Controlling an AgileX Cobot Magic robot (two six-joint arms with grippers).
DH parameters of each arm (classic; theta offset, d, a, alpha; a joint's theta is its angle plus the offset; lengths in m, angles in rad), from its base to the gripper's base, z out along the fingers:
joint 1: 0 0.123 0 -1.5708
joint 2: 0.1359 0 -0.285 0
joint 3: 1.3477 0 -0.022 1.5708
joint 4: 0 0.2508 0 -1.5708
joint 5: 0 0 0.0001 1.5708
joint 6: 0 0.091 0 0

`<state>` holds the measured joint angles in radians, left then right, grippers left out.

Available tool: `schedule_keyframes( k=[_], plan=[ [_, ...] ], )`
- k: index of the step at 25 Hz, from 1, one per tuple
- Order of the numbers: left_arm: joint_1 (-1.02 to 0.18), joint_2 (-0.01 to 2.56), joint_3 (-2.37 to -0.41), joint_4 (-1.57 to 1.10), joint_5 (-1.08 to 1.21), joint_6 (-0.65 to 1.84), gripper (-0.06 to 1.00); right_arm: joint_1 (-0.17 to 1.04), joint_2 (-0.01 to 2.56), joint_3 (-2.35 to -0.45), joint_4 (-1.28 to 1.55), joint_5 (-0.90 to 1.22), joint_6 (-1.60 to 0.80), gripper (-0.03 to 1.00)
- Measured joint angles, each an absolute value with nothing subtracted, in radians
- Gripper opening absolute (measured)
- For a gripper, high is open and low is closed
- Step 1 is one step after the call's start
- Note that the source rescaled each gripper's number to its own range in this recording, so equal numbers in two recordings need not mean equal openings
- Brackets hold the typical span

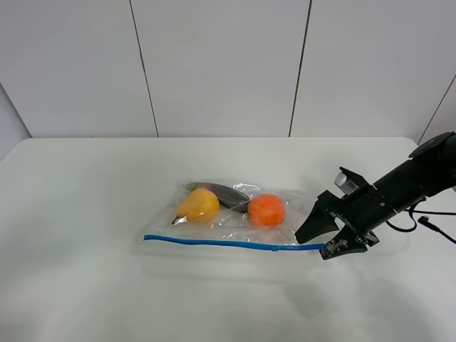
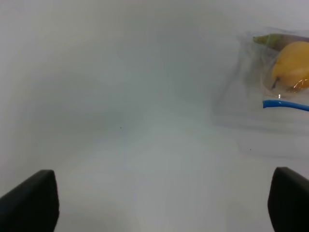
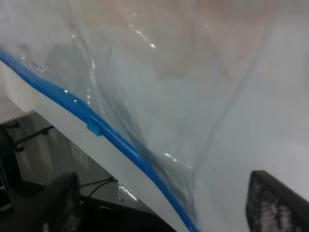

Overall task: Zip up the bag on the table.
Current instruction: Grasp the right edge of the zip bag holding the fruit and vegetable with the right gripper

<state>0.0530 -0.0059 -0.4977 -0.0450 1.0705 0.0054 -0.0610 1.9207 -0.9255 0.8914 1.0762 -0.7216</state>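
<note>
The clear bag [image 1: 235, 217] lies in the middle of the white table [image 1: 85, 214], with a yellow pear [image 1: 199, 205], an orange fruit [image 1: 266, 210] and a dark item [image 1: 224, 192] inside. Its blue zipper strip [image 1: 221, 242] runs along the near edge. My right gripper [image 1: 319, 239] is at the strip's right end, jaws apart on either side of the bag's corner. In the right wrist view the zipper strip [image 3: 96, 126] runs between the fingers [image 3: 275, 203]. My left gripper [image 2: 159, 203] is open over bare table, left of the bag [image 2: 285, 72].
A cable [image 1: 427, 222] trails on the table behind the right arm. Grey wall panels stand past the table's far edge. The left arm does not show in the high view.
</note>
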Motion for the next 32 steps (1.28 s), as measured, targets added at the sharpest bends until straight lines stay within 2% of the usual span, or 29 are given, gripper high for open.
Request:
schedule_keyframes(
  k=[6,10,30,32],
  plan=[
    [0.053,-0.006,-0.498,-0.045,1.071,0.000,1.00,-0.061,1.921,-0.925,0.902,1.076,-0.726,0.59],
    [0.053,-0.006,-0.498,-0.045,1.071,0.005,1.00,-0.061,1.921,-0.925,0.903,1.084,-0.726,0.53],
    [0.053,-0.006,-0.498,-0.045,1.071,0.005,1.00,-0.061,1.921,-0.925,0.904,1.141,-0.748,0.51],
    [0.053,-0.006,-0.498,-0.045,1.071,0.005,1.00,-0.061,1.921,-0.925,0.904,1.142,-0.748,0.48]
  ],
)
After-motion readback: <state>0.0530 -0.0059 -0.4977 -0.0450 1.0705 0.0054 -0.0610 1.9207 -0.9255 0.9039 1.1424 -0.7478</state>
